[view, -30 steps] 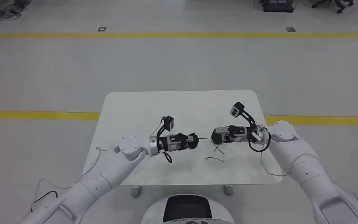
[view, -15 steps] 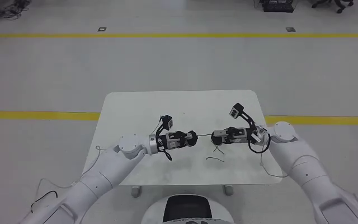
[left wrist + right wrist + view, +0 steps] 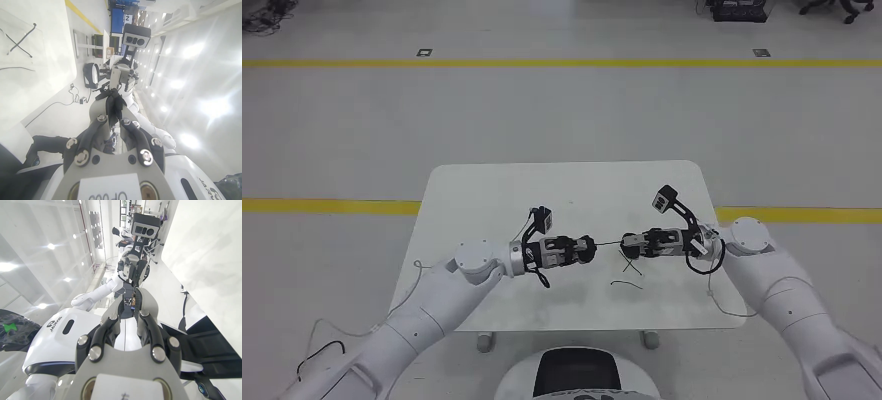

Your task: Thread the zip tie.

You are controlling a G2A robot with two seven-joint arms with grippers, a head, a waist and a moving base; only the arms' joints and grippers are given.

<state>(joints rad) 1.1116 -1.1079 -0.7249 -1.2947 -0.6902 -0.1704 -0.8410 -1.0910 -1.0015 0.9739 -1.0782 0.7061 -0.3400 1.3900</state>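
A thin black zip tie spans the small gap between my two grippers, above the middle of the white table. My left gripper is shut on one end of it, its black fingertips pressed together in the left wrist view. My right gripper faces it from the right. Its grey fingers stand a little apart in the right wrist view, and the tie's free end lies at the tip of one finger. I cannot tell whether the end sits between the pads.
Two spare zip ties lie crossed on the table just below the right gripper, and another lies nearer the front edge. The crossed pair also appears in the left wrist view.
The right gripper edged left toward the left gripper, then drew back right a little. The left gripper stayed nearly still with the tie.
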